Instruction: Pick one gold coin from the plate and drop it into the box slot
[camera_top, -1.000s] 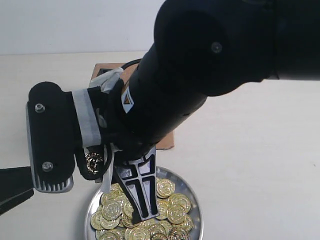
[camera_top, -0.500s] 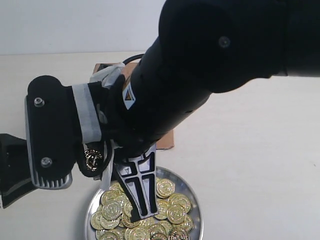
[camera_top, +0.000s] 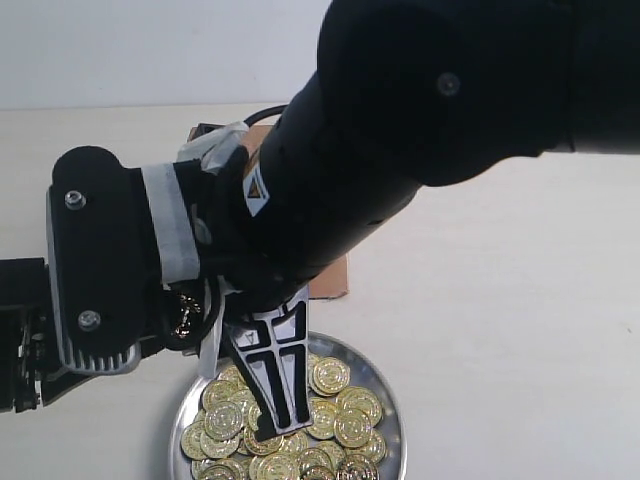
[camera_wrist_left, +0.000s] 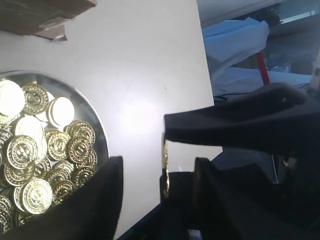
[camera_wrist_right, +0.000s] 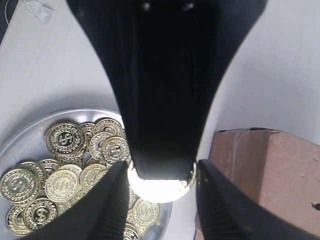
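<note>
One gold coin is pinched by its edges in my right gripper, above the plate and beside the box. In the left wrist view the same coin shows edge-on. My left gripper is open, with one finger to each side of the coin's faces and apart from them. One left finger covers most of the coin. The silver plate holds several gold coins. The brown cardboard box stands just behind the plate. Its slot is not in view.
My right arm fills the middle of the exterior view and hides most of the box. A black cut-out finger hangs over the plate. The pale table stretches to the right; its edge shows in the left wrist view.
My left gripper has come in from the lower left, rising toward the held coin. The right arm with the coin has shifted only slightly.
</note>
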